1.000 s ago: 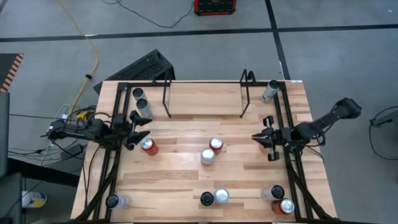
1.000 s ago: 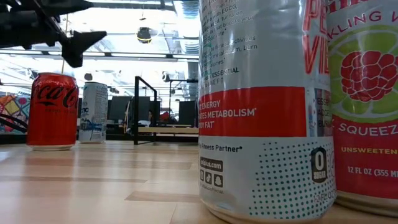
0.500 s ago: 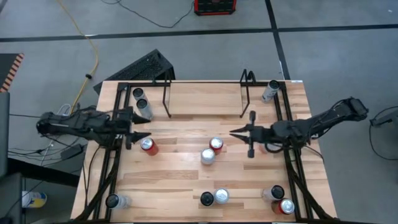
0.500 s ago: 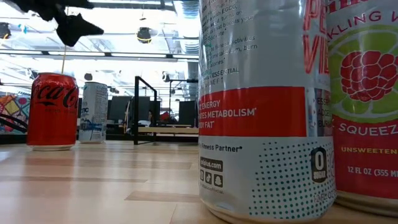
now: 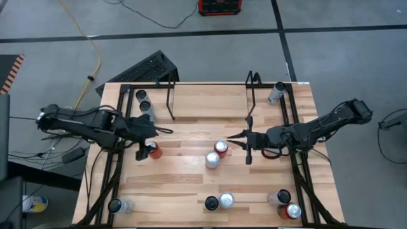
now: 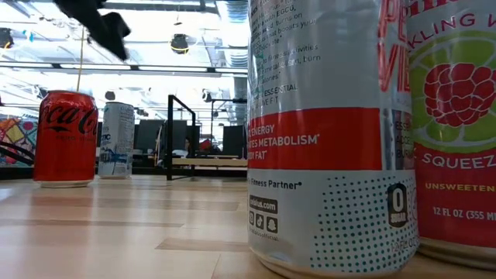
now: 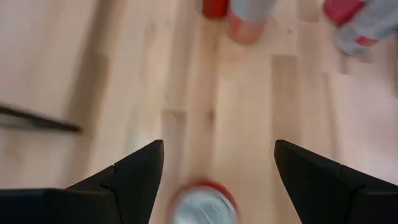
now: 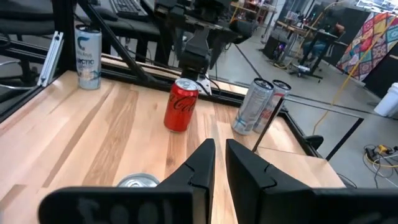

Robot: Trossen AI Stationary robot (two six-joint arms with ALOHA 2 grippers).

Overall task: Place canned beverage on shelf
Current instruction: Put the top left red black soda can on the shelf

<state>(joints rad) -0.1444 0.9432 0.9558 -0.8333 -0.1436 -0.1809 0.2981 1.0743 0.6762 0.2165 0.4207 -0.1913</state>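
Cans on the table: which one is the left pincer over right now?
The red cola can near the table's left rail; the open left pincer hovers directly above it, unlike the cans mid-table.

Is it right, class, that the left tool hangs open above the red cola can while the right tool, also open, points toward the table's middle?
Not quite. The right tool is shut, its fingers nearly touching in the right wrist view. The rest holds: the left tool hangs open above the red cola can, and the right one points toward the table's middle.
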